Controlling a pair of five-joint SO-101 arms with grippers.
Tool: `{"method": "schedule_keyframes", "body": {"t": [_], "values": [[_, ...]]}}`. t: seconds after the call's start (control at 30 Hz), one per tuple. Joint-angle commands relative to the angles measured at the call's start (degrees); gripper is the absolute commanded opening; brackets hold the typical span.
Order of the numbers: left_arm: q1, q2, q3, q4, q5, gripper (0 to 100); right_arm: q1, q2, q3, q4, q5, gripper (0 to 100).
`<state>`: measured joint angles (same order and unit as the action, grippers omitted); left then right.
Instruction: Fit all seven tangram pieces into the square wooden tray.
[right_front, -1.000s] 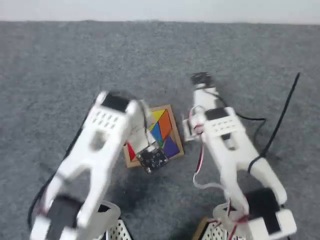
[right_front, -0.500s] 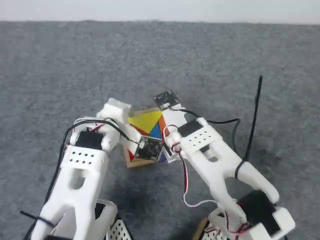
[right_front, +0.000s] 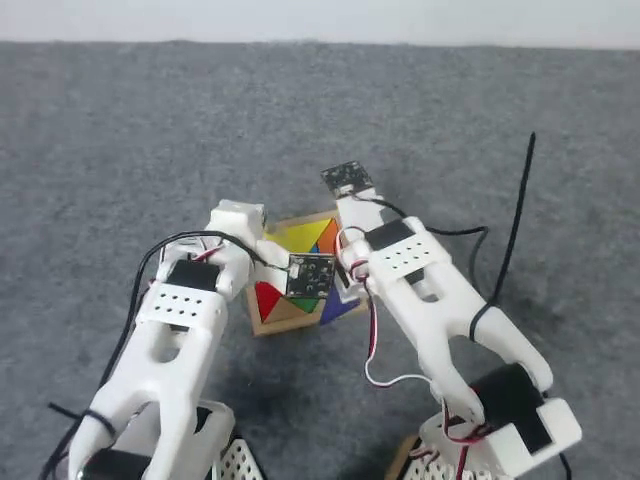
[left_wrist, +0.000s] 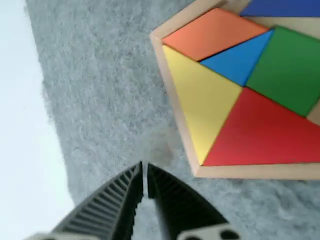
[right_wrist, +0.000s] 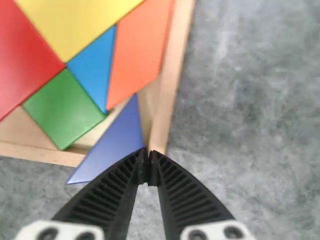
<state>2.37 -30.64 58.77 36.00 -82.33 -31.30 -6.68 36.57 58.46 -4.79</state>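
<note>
The square wooden tray (right_front: 272, 320) lies between my two arms. It holds a yellow triangle (right_front: 295, 237), an orange piece (right_front: 328, 238), a red triangle (right_front: 268, 298), a blue triangle (right_wrist: 95, 70) and a green square (right_wrist: 62, 107). A violet-blue triangle (right_wrist: 112, 147) lies tilted across the tray's rim (right_wrist: 172, 75), with one end sticking out over the carpet. My right gripper (right_wrist: 148, 161) is shut, its tips at that rim against the violet-blue triangle. My left gripper (left_wrist: 144, 181) is shut and empty over the carpet, just off the tray corner (left_wrist: 172, 95) where yellow and red meet.
Grey carpet surrounds the tray. A black cable (right_front: 505, 250) runs along the right arm. Both arm bases stand at the near edge, with a perforated white plate (right_front: 235, 460) by the left one.
Both arms have moved. The right arm came from beside the tray to its right rim. The left arm reached further out, and more of the red piece now shows.
</note>
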Motion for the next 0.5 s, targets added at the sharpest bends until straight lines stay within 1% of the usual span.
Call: {"method": "schedule_keyframes", "body": {"t": [0.0, 0.2, 0.27, 0.37, 0.47], "values": [[-2.37, 0.26, -2.15, -2.99, 3.52, 1, 2.15, -5.85, -1.41, 1.01, 0.26, 0.8], [-2.20, 0.62, -1.98, -2.81, 3.96, 1, 2.86, -17.01, 3.16, 1.54, 0.26, 0.8], [-2.11, 0.70, -1.89, -2.90, 6.07, 1, 3.47, -20.70, 5.10, 1.27, 0.26, 0.8], [-2.64, 0.70, -2.42, -3.25, 11.16, 1, 1.01, -23.60, 8.79, 0.13, 0.18, 0.8], [-4.75, 0.88, -3.82, -3.52, 13.10, 1, -3.65, -22.29, 10.64, -2.33, -1.93, 0.8]]}}
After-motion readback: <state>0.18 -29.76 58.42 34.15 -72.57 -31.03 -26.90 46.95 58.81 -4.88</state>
